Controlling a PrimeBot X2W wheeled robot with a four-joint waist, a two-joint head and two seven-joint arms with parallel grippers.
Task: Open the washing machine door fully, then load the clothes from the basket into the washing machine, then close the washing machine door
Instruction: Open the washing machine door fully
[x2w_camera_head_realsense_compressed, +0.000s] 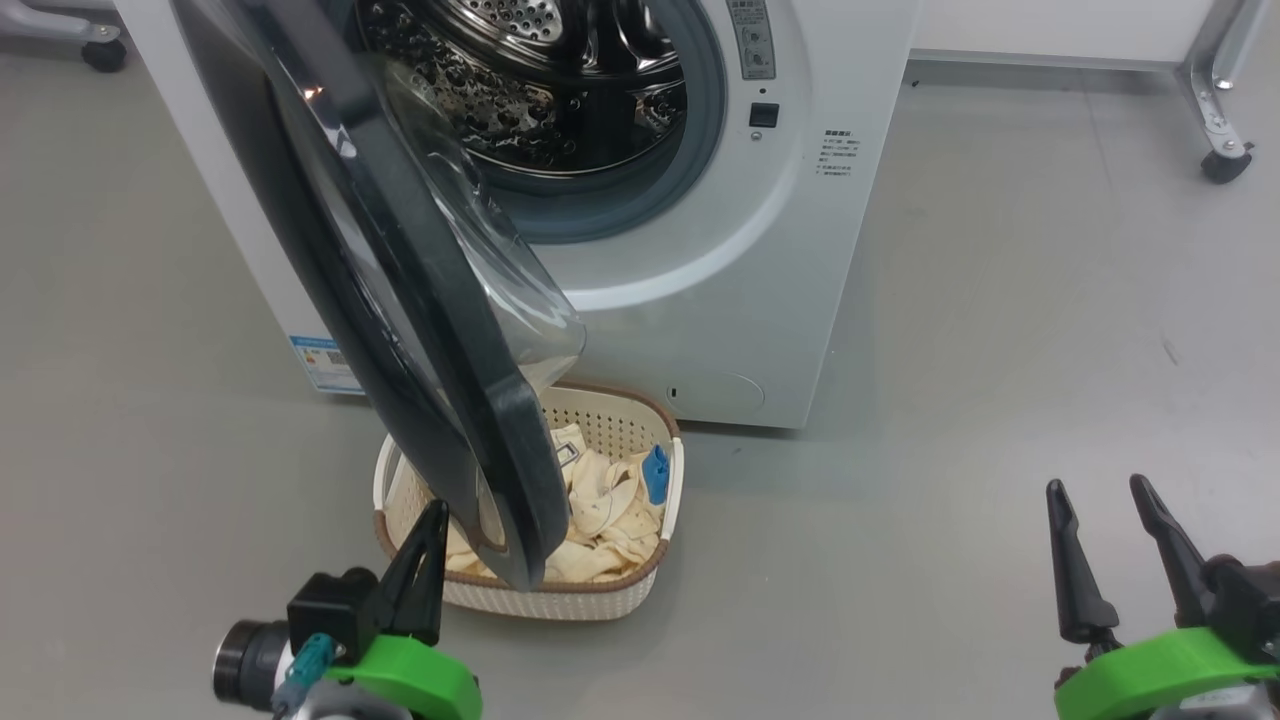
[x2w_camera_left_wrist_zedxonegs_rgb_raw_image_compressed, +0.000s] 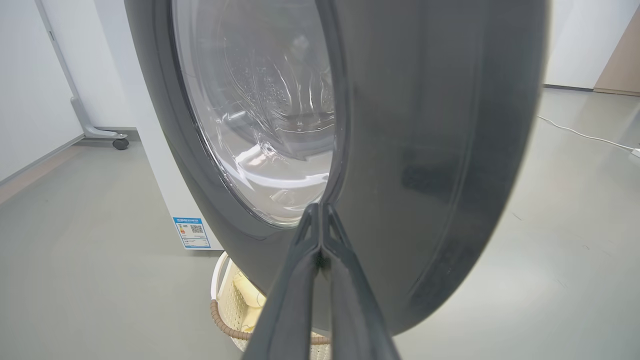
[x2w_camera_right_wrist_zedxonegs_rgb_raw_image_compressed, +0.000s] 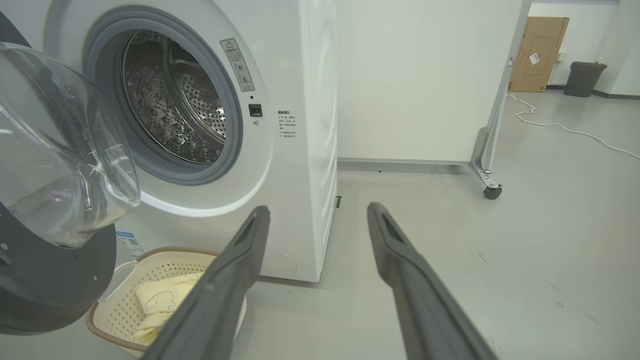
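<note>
Two fingers (x2w_camera_left_wrist_zedxonegs_rgb_raw_image_compressed: 295, 285) of left tool (x2w_camera_left_wrist_zedxonegs_rgb_raw_image_compressed: 320, 210) together before door (x2w_camera_left_wrist_zedxonegs_rgb_raw_image_compressed: 430, 150).

Long dark tapered jaws on bright green collars (x2w_camera_head_realsense_compressed: 420, 680), a teal plug (x2w_camera_head_realsense_compressed: 308, 662) at the left

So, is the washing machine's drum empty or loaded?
Empty, as far as shown: the drum shows bare perforated steel, and the clothes lie in the basket.

White front-loading washing machine (x2w_camera_head_realsense_compressed: 760, 260), steel drum (x2w_camera_head_realsense_compressed: 530, 90) exposed. Door (x2w_camera_head_realsense_compressed: 445, 335) partly open, black ring with clear glass bowl, overhanging the basket (x2w_camera_head_realsense_compressed: 610, 410). Basket is cream with a brown rim, on the floor just before the machine. Pale-yellow clothes (x2w_camera_head_realsense_compressed: 610, 520) with a blue cuff are piled inside.
</note>
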